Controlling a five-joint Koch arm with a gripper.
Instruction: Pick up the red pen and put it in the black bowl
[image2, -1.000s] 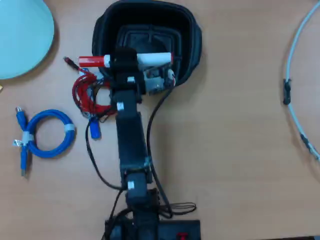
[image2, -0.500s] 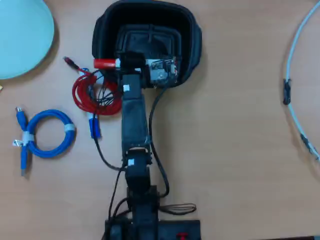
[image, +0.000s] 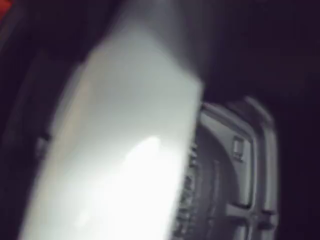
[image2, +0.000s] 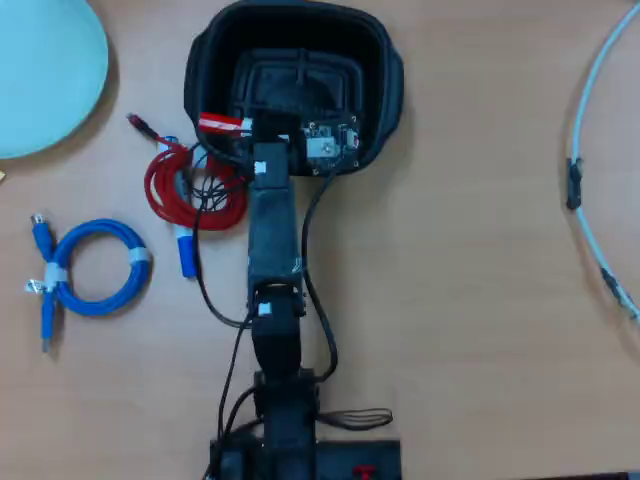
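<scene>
In the overhead view the black bowl (image2: 375, 75) stands at the top middle of the wooden table. My gripper (image2: 262, 128) reaches over its near rim and is shut on the red pen (image2: 222, 123). The pen lies crosswise, with its red cap sticking out left over the bowl's left rim. In the wrist view the pen's white barrel (image: 125, 150) fills the middle as a blur, with a bit of red at the top left corner. The bowl's ridged floor (image: 235, 165) shows to the right below it. The jaws themselves are hidden by the wrist parts.
A coiled red cable (image2: 160, 195) lies just left of the arm by the bowl. A marker with a blue cap (image2: 186, 255) lies below it. A blue coiled cable (image2: 95, 265) is at the left, a pale blue plate (image2: 40, 70) at the top left, and a pale cable (image2: 590, 170) at the right.
</scene>
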